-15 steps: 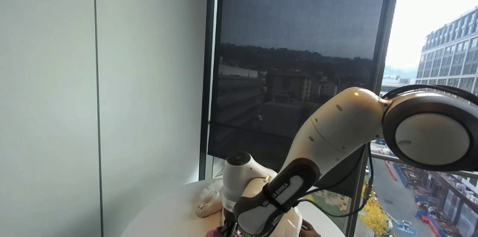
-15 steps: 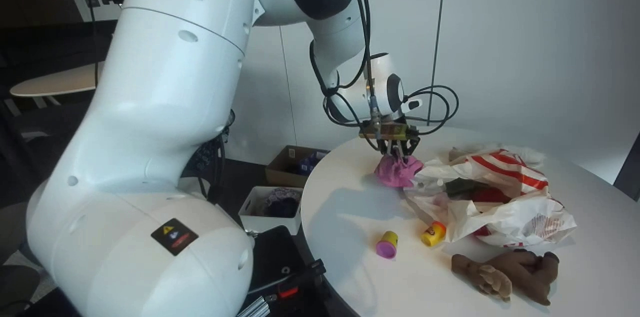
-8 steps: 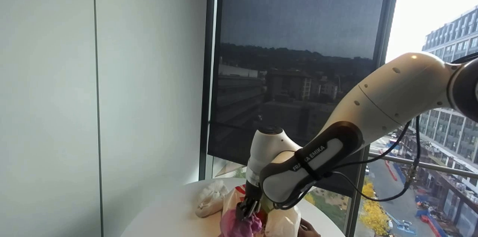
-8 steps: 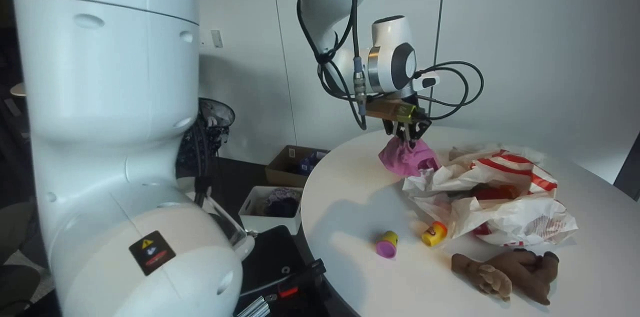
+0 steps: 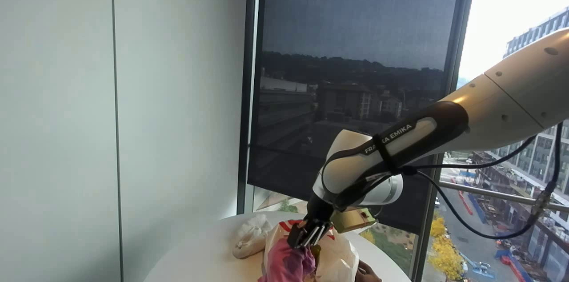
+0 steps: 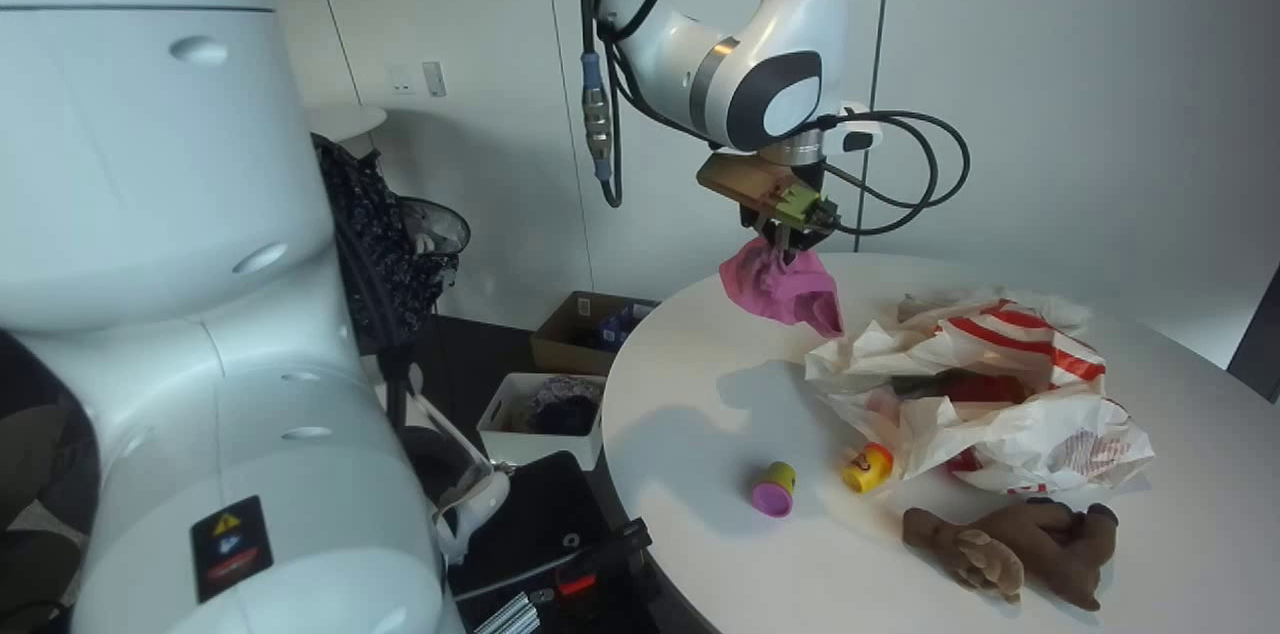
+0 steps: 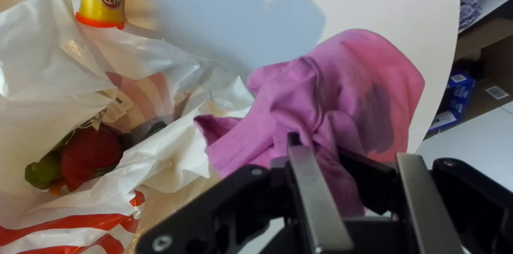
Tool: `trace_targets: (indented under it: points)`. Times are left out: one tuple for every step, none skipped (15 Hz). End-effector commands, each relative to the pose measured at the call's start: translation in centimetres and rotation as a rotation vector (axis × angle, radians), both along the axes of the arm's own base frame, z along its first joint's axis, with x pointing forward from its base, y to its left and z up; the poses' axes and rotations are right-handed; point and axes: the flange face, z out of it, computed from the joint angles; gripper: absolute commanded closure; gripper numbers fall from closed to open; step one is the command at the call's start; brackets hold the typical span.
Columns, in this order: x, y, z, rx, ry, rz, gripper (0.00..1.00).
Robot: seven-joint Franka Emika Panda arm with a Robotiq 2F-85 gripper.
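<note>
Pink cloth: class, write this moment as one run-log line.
gripper: closed on pink cloth; cloth: hanging above table; white bag: open on table; orange-lidded tub: beside bag

Office; window blind (image 5: 355, 95); round table (image 6: 850, 564)

We see the gripper (image 6: 782, 249) higher above the table (image 6: 820, 564) than a second ago, and the pink cloth (image 6: 785, 292) has risen with it, now hanging in a longer, more drooping shape. In an exterior view, we find the cloth just beside the white bag (image 6: 1040, 444), its lower corner still meeting the bag's edge. We also see the large arm segment (image 6: 150, 174) shifted toward that view's left edge, uncovering a pale tabletop (image 6: 345, 120) behind it. In an exterior view, the forearm (image 5: 418, 139) has climbed toward the upper right.
</note>
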Motion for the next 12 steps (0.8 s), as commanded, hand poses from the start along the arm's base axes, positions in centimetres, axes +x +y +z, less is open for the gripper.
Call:
trace_targets:
  points:
    - [-0.2,-2.7,1.2,0.021,0.027,-0.055,0.87]
    - [0.1,-3.4,0.9,0.017,0.041,-0.075,0.87]
    - [0.4,-4.0,0.6,0.012,0.055,-0.092,0.87]
    - [0.9,-4.8,0.1,0.008,0.071,-0.113,0.87]
    - [1.3,-5.4,-0.4,0.003,0.078,-0.114,0.87]
    - [1.8,-5.8,-1.0,-0.012,0.079,-0.121,0.87]
    - [2.2,-6.2,-1.5,-0.023,0.083,-0.132,0.88]
    - [2.7,-6.5,-2.3,-0.042,0.084,-0.143,0.88]
    - [3.1,-6.9,-2.8,-0.059,0.079,-0.154,0.88]
    - [3.6,-7.2,-3.4,-0.085,0.069,-0.163,0.88]
    - [4.0,-7.6,-4.0,-0.111,0.07,-0.177,0.88]
    - [4.6,-8.0,-4.6,-0.141,0.064,-0.196,0.88]
